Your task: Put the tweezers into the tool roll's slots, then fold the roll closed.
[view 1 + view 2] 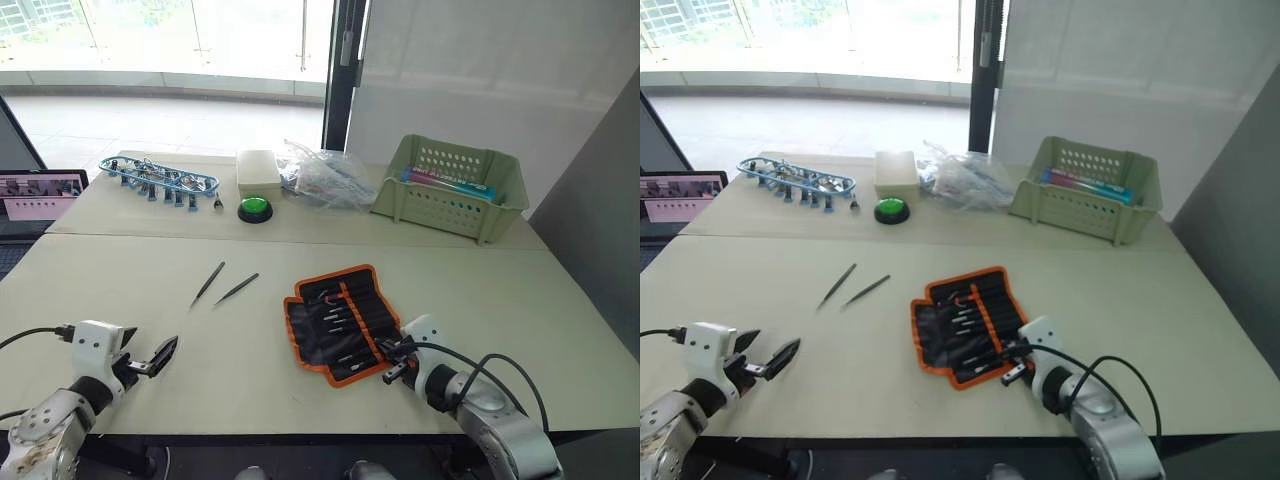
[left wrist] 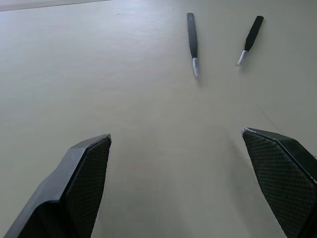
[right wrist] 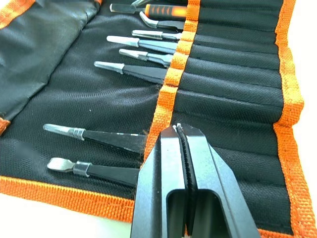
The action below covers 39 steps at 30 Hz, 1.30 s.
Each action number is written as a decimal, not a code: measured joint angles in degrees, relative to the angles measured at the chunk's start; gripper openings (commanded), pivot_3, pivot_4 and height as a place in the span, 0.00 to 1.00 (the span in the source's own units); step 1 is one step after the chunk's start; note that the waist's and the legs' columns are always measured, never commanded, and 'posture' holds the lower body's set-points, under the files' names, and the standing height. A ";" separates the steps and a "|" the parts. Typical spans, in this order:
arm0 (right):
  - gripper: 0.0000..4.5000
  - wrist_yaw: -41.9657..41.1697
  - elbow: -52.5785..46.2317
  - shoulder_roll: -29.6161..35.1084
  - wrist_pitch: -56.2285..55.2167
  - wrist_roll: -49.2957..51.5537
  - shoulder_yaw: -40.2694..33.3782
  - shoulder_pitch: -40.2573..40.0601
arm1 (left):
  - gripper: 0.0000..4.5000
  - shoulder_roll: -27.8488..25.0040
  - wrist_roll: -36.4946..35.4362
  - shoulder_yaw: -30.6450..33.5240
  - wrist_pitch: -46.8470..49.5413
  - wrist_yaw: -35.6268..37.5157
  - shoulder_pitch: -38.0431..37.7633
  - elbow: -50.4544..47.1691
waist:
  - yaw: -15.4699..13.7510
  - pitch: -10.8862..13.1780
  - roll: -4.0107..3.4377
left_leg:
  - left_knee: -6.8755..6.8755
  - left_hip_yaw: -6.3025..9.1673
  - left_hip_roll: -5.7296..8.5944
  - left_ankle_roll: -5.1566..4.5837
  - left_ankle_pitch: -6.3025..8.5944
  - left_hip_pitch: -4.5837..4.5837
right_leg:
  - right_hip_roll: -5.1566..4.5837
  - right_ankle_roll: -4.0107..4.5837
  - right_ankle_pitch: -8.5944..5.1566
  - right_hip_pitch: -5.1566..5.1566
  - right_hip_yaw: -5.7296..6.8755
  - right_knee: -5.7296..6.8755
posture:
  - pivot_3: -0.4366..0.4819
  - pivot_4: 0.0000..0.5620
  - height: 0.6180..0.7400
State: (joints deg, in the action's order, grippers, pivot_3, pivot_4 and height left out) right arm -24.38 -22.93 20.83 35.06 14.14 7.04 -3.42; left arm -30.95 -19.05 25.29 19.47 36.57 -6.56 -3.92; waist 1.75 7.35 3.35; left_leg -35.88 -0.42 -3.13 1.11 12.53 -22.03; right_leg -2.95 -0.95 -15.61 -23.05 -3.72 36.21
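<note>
The tool roll (image 1: 338,322) lies open on the table, black fabric with orange edging, and several tweezers (image 3: 130,73) sit in its slots along the orange strip. Two loose tweezers (image 1: 208,283) (image 1: 236,289) lie on the bare table to the left of the roll; in the left wrist view they lie ahead of the fingers (image 2: 192,42) (image 2: 250,37). My left gripper (image 1: 160,357) hovers open near the front left of the table, well short of the loose pair. At the roll's near right corner, my right gripper (image 3: 179,130) is shut over the slot strip, nothing visible between its fingers.
A green plastic basket (image 1: 450,185) stands at the back right. A clear plastic bag (image 1: 325,178), a white box (image 1: 257,170), a green button (image 1: 255,208) and a blue rack of clips (image 1: 158,180) line the back. A screen (image 1: 40,195) sits at the far left.
</note>
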 measured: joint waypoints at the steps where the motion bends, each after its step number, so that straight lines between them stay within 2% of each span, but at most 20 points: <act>1: 0.00 0.27 0.05 -0.09 0.00 -0.02 0.02 0.03 | 1.00 -0.71 0.75 -1.48 -0.43 0.38 2.59 2.53 | -0.07 0.00 0.00 | 0.01 0.00 0.01 0.00 0.00 0.01 | 0.01 0.01 0.01 0.00 0.02 0.00 | 0.48 0.27 0.98; 7: 0.00 1.20 0.45 -0.25 0.00 -0.11 0.11 0.36 | 1.00 -2.26 4.77 -7.98 -3.59 0.53 16.15 16.22 | -0.64 -0.02 -0.04 | 0.01 0.02 0.06 -0.01 -0.01 0.05 | 0.07 -0.20 0.05 0.02 0.04 0.02 | 0.48 0.27 0.98; 14: 0.00 2.09 0.39 -0.28 0.00 -0.48 -0.18 0.09 | 1.00 -1.61 7.37 -12.13 -6.46 0.89 23.88 25.41 | -1.00 -0.13 -0.27 | 0.00 0.02 0.10 -0.01 -0.01 0.07 | 0.05 -0.55 0.33 0.05 0.05 0.02 | 0.48 0.27 0.98; 18: 0.00 2.36 0.37 -0.31 0.00 -0.59 -0.55 -0.16 | 0.74 -0.83 7.95 -13.22 -7.45 1.28 26.25 28.70 | -1.22 -0.25 -0.49 | 0.00 0.02 0.22 0.00 -0.01 0.07 | -0.06 -0.54 0.32 0.07 0.07 -0.01 | 0.48 0.27 0.98; 28: 0.00 2.63 0.09 -0.35 0.01 -0.72 -0.82 -0.73 | 0.00 2.12 8.60 -14.18 -9.68 1.96 30.53 33.82 | -1.42 -0.33 -0.60 | -0.03 0.04 0.29 -0.01 -0.01 0.23 | -0.08 -0.77 0.40 0.44 0.11 -0.14 | 0.48 0.27 0.98; 34: 0.00 2.61 -0.18 -0.37 0.01 -0.70 -0.81 -0.97 | 0.00 1.76 8.05 -14.06 -10.41 2.90 30.28 33.61 | -1.35 -0.33 -0.59 | -0.03 0.06 0.27 -0.01 -0.01 0.27 | -0.08 -0.84 0.36 0.51 0.12 -0.19 | 0.48 0.27 0.98; 39: 0.00 2.48 -0.71 -0.62 0.01 -0.58 -0.71 -1.14 | 0.00 0.09 7.29 -13.89 -7.82 4.03 28.67 28.98 | -0.97 -0.29 -0.51 | -0.03 0.05 0.24 -0.01 -0.01 0.02 | -0.08 -0.89 0.37 0.30 0.13 -0.20 | 0.48 0.27 0.98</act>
State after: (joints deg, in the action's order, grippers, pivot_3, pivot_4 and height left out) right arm -21.90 -23.64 20.21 35.07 13.56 6.33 -4.56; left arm -30.86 -11.76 11.40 11.65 40.60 22.11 25.07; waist 0.77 7.06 2.84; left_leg -35.91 -0.36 -2.89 1.10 12.52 -22.01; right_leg -3.03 -1.84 -15.24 -22.75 -3.59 36.01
